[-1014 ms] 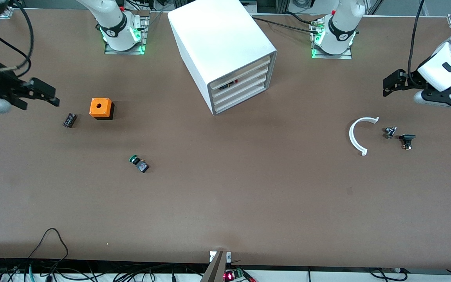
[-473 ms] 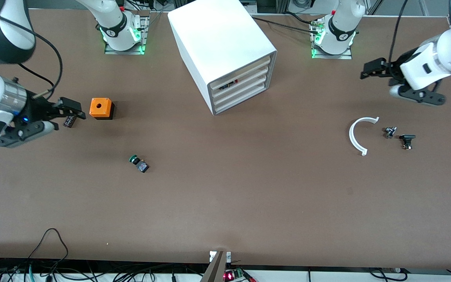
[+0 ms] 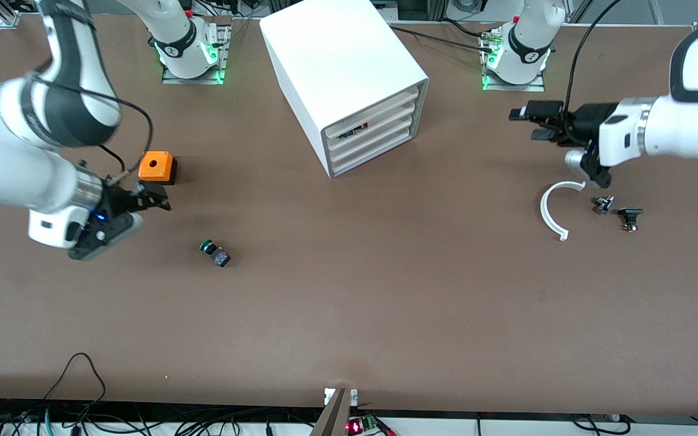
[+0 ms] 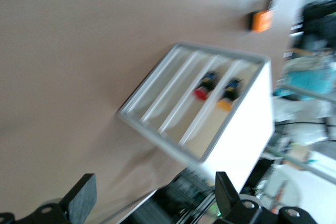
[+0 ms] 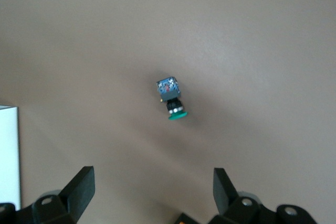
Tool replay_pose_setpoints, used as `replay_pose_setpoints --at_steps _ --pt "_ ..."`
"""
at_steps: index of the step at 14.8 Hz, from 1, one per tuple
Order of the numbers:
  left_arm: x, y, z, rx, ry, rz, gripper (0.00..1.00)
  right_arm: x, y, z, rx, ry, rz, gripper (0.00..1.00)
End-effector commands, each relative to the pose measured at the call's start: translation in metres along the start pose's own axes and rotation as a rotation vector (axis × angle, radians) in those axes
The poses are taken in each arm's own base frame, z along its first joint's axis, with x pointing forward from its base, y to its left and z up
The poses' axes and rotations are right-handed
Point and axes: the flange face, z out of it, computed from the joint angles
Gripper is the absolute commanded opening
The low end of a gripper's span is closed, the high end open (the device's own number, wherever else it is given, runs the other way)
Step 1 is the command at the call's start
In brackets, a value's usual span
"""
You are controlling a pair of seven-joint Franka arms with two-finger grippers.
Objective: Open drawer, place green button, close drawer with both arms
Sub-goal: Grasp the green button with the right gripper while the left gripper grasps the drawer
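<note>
Both arms are swinging inward compared with a second ago: the right end effector (image 3: 154, 197), which was out at the counter's edge by the small black part, is now hovering just beside the orange box (image 3: 156, 167), and the left end effector (image 3: 537, 121) is travelling from the counter's end toward the drawer cabinet (image 3: 349, 85).

Starting at nine o'clock on the counter (image 3: 349, 327) as the front camera sees it, the right end effector is hanging released, its fingers (image 5: 79, 190) spread wide with nothing between them. The button (image 3: 215, 252) is lying on its side on bare counter at about four o'clock from that end effector, well clear of it, and nearer the front camera than the orange box. Its green cap is round and glossy, its body a stubby black block with a blue-red end.

At twelve o'clock the cabinet is sitting as a smooth white box with four shallow slots; no drawer looks pulled out yet, so the task is only beginning, I would say.

Toward three o'clock the left end effector is also released, fingers (image 4: 81, 203) parted, pointing at the cabinet's front. A thin white curved strip (image 3: 552, 209) is lying under the arm's wrist, with two small dark fittings (image 3: 618, 209) beside it.

What worries me: the button's round cap could roll or pivot if the fingers close off-centre, and the drawer fronts look slim and slick, so a shallow hook could slip or drag the whole light cabinet.
</note>
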Motion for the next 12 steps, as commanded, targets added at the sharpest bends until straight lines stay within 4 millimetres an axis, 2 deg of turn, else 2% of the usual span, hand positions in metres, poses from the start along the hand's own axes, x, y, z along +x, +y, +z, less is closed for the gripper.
replay_pose_setpoints --at_steps 1,5,7,10,12 --pt "0.004 -0.030 0.042 -0.097 0.083 0.073 0.99 0.011 0.001 0.033 0.008 0.002 -0.058 1.00" --pt "0.020 -0.067 0.134 -0.190 0.183 0.137 0.92 0.027 -0.007 0.088 -0.018 -0.002 -0.126 1.00" --pt "0.027 -0.085 0.185 -0.276 0.239 0.159 0.84 0.034 -0.014 0.120 -0.054 0.031 -0.146 1.00" --pt "0.035 -0.117 0.225 -0.359 0.280 0.188 0.70 0.042 -0.032 0.170 -0.115 0.089 -0.179 1.00" --pt "0.026 -0.121 0.258 -0.419 0.288 0.168 0.70 0.045 -0.036 0.195 -0.138 0.106 -0.192 1.00"
